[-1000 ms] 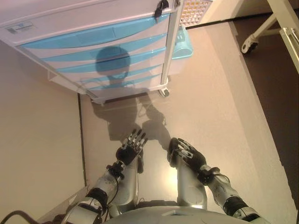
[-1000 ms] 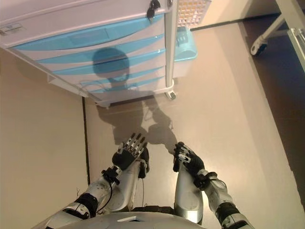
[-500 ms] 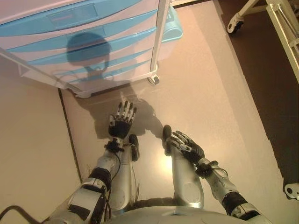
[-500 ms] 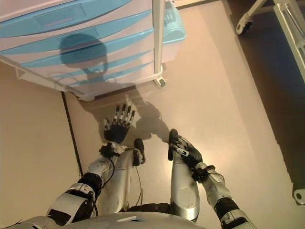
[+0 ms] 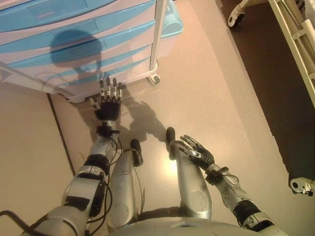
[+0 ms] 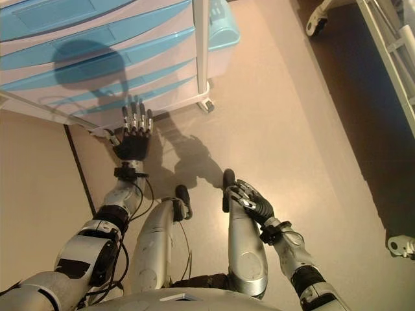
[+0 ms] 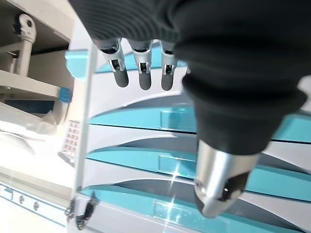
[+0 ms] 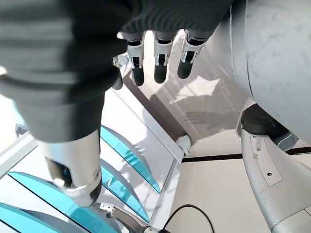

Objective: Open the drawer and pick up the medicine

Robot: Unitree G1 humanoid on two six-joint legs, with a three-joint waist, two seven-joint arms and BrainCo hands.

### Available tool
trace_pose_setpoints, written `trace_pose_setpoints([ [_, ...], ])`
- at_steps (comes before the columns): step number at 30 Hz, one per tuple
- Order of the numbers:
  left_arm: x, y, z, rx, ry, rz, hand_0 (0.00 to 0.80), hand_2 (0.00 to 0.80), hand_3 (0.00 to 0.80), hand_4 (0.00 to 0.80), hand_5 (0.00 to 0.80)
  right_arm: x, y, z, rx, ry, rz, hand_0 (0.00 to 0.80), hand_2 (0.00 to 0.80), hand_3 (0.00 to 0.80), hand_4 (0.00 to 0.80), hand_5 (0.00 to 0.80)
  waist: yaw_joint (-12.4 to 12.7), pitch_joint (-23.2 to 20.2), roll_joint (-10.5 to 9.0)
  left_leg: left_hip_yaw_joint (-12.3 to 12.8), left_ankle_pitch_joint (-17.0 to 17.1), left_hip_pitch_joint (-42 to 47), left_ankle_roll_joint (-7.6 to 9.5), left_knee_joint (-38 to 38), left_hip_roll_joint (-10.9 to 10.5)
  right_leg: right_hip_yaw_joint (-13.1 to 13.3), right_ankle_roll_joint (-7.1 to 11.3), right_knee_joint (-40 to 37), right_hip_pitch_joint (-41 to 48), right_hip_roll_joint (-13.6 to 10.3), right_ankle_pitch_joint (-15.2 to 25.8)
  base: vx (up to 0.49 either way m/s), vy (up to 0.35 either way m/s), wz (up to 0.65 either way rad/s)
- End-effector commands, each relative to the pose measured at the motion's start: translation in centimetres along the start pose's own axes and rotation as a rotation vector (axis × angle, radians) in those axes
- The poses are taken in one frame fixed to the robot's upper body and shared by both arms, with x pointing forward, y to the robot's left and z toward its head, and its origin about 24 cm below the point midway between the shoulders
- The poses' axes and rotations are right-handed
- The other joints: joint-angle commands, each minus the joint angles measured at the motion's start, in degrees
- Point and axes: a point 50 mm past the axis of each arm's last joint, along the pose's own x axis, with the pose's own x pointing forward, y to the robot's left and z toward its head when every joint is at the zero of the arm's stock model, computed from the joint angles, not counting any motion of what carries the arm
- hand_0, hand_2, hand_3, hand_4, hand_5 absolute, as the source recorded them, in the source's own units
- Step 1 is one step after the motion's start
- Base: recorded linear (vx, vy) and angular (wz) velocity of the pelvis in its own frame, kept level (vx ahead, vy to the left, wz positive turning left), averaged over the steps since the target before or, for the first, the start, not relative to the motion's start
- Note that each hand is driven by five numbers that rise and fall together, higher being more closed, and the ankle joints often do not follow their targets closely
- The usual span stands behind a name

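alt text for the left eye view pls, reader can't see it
The robot's left hand reaches with straight, spread fingers toward the lower front of a white drawer cart with blue-fronted drawers, all shut. The right hand hangs open lower down, over a beige floor. A white wheeled frame stands at the far right.

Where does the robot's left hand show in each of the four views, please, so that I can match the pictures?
Left eye view: left hand, left of centre, fingers straight, before the drawer cabinet.
Right eye view: left of centre, below the cabinet's lowest drawers.
Left wrist view: dark cover across the top, fingers pointing at the blue drawer fronts.
Right wrist view: partly in it, at the bottom edge, left of centre.
Shared landmark: the cabinet's white corner post.
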Motion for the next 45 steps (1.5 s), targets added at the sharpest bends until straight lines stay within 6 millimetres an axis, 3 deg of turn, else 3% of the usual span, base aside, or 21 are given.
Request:
trace_pose_setpoints([
  [1,1.8,-1.4,0.7,-0.047,-0.059,-0.073,0.000,0.000,0.000,0.000,0.000,-2.7,0.1,-3.4,0.028,0.133,-0.003,0.000,0.000,0.000,0.000,0.000,-0.4,-1.5,1.21,1.1,1.3,0.8,-0.34,-8.5,-1.4,1.1,0.09,7.3,-1.4,1.4,-6.3,0.020,0.015,-0.06],
  [20,6.8,-4.5,4.4,0.005,-0.134,-0.056,0.000,0.000,0.000,0.000,0.000,-3.0,-0.2,-3.0,0.018,0.119,0.010,0.000,0.000,0.000,0.000,0.000,-2.4,-1.4,-0.05,2.7,0.2,-0.8,0.05,-8.7,-0.8,1.7,0.69,5.2,-3.4,2.3,-4.5,0.001,0.007,-0.03],
  [39,8.7,-6.9,6.6,0.058,-0.194,-0.124,0.000,0.000,0.000,0.000,0.000,-3.0,-0.2,-3.0,0.023,0.105,0.016,0.000,0.000,0.000,0.000,0.000,-2.7,-1.4,-0.71,2.9,-0.5,-2.7,0.38,-9.0,-0.6,1.8,1.59,3.7,-5.5,2.8,-2.7,0.000,0.000,0.00],
  [45,9.7,-8.9,7.2,0.095,-0.227,-0.254,0.000,0.000,0.000,0.000,0.000,-3.3,-0.4,-3.0,0.019,0.103,0.017,0.000,0.000,0.000,0.000,0.000,-2.6,-1.4,-0.71,2.8,-0.8,-3.6,0.40,-8.6,-0.7,1.8,1.56,3.0,-6.1,2.8,-2.5,0.000,0.000,0.00],
])
